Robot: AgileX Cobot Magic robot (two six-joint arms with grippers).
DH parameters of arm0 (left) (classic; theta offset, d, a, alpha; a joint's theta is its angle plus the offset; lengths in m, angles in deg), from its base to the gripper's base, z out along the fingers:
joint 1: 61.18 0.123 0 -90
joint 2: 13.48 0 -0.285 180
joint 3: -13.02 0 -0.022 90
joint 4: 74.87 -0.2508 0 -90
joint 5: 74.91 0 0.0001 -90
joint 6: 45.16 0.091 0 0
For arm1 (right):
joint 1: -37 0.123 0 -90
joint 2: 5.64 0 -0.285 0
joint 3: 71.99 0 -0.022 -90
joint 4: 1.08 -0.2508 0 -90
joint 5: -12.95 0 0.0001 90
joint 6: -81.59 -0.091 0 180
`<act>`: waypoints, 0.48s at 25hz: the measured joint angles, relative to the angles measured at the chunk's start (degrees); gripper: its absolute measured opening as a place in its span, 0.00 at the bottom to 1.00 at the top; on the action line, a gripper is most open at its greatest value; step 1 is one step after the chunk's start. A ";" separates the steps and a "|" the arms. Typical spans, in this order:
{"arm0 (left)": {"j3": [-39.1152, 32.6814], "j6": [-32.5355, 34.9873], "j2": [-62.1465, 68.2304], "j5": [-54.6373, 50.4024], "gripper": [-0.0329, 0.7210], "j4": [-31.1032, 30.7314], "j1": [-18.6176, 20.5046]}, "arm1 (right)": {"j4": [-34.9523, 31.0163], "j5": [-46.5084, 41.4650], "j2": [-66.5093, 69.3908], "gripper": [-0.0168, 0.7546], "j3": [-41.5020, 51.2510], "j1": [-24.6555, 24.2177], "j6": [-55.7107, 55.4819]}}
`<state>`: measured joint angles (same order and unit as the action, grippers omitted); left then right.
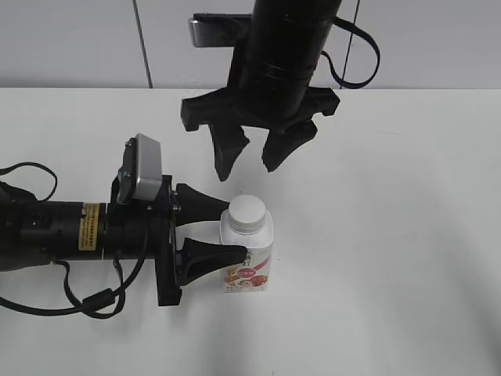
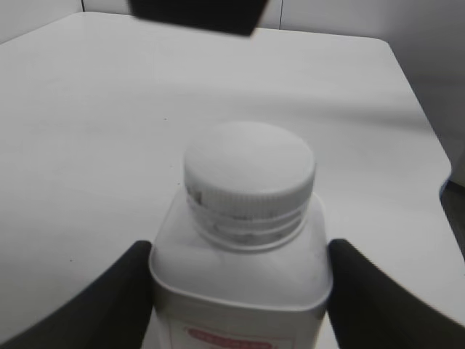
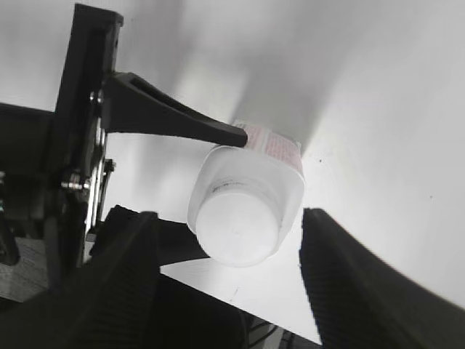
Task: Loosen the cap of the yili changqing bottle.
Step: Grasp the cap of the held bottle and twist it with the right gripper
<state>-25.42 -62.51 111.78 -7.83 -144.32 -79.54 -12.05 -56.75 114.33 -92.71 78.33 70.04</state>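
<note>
The yili changqing bottle [image 1: 249, 262] stands upright on the white table, white with a pink-red label. Its round white cap [image 1: 248, 212] sits on the neck. My left gripper [image 1: 228, 233] is shut on the bottle's body, one finger on each side; in the left wrist view [image 2: 240, 280] both black fingers press the bottle [image 2: 240, 273] below the cap [image 2: 249, 166]. My right gripper [image 1: 252, 161] hangs open above and behind the cap, empty. The right wrist view looks down on the cap [image 3: 238, 225] and the bottle [image 3: 283, 163] between the spread fingers [image 3: 227, 276].
The white table [image 1: 391, 235] spreads around the bottle. A pale wall [image 1: 70, 39] stands behind its far edge. The left arm's black body and cables [image 1: 55, 235] lie across the table's left side. The table's right edge shows in the left wrist view [image 2: 436, 153].
</note>
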 joint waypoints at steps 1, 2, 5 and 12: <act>0.00 0.00 0.00 0.00 0.63 0.00 0.00 | 0.05 0.00 0.06 0.65 0.00 0.12 -1.69; 0.00 0.00 0.00 0.00 0.63 0.00 0.00 | 0.05 0.00 0.10 0.65 0.00 0.19 -2.61; 0.00 0.00 0.00 0.00 0.63 0.00 0.00 | 0.05 0.00 0.78 0.65 0.00 0.77 -4.34; 0.00 0.00 0.00 0.00 0.63 0.00 0.00 | 1.48 0.06 2.33 0.65 0.63 1.30 -6.07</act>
<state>-25.42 -62.51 111.78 -7.83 -144.32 -79.54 -10.57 -56.69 116.65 -92.08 79.63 63.96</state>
